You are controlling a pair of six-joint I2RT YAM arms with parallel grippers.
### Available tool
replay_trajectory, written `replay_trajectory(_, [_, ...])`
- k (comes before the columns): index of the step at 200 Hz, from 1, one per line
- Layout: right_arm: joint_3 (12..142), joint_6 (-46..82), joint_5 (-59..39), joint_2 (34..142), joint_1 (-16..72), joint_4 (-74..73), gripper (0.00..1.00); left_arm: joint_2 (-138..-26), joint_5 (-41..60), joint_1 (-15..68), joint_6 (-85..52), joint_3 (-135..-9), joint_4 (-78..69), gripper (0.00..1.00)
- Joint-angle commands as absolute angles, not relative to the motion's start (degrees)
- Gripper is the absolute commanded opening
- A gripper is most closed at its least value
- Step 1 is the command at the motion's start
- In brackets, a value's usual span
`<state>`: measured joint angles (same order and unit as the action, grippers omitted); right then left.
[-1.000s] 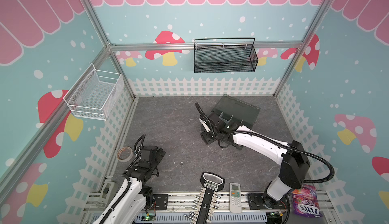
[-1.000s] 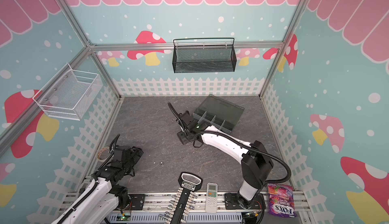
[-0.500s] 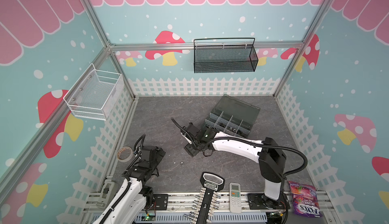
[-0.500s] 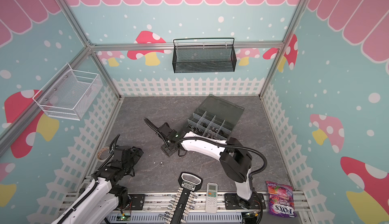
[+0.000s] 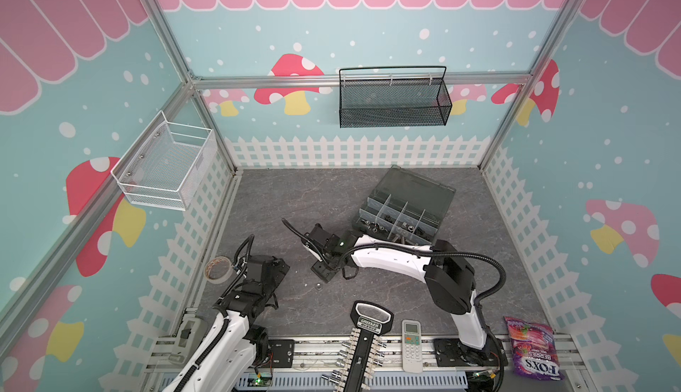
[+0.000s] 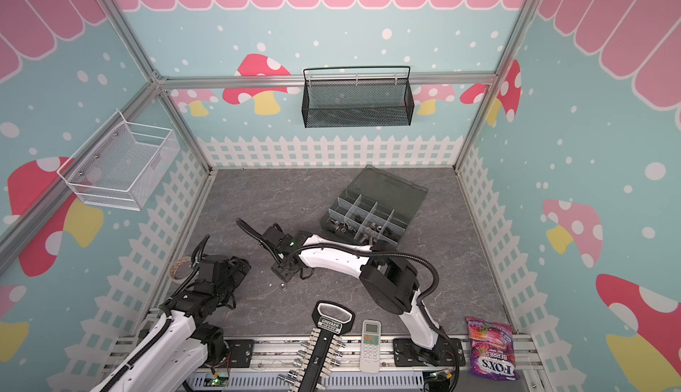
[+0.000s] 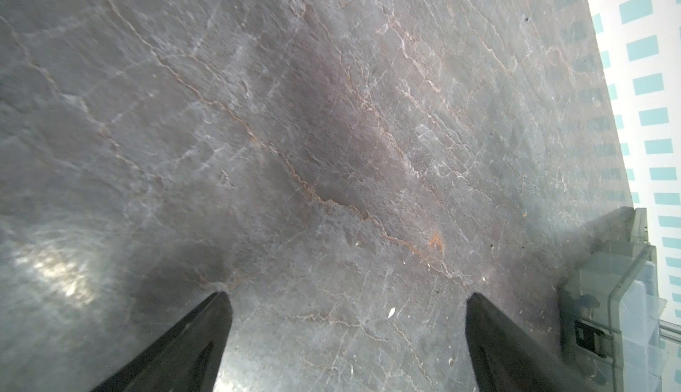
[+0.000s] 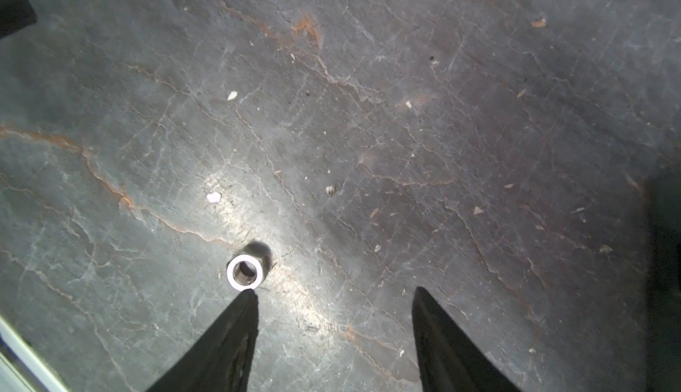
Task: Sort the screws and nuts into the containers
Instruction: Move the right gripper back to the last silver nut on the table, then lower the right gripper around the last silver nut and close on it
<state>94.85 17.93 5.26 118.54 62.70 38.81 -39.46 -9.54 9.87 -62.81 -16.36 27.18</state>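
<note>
Along the bottom edge of both top views lie a socket rack (image 5: 363, 349) and a remote (image 5: 411, 340); at lower left the left gripper (image 7: 348, 294) hovers over bare floor (image 7: 331, 113), fingers wide apart; near the centre a silver nut (image 8: 244, 272) sits on the floor just off one fingertip (image 8: 243, 305) of the right gripper (image 8: 334, 290), whose fingers stand apart, holding nothing; farther back, right of centre, the organiser box (image 5: 416, 189) lies open, small metal parts (image 5: 376, 227) in its near compartments (image 5: 401, 211).

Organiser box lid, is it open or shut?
Open: the lid is swung back behind the compartments, leaving their dividers and contents exposed.
</note>
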Motion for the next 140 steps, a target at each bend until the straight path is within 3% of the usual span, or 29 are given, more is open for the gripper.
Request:
replay_trajectory(1, [96.8,16.5,4.2,120.6,63.3,40.0,0.66,-38.9,-9.7,9.6,-64.2,-16.3,27.6,1.00])
replay_trajectory(140, [98.0,14.2,-0.4,124.2,66.2,40.0,0.60,-38.5,-10.0,9.4,-64.3,-15.3,27.8,1.00])
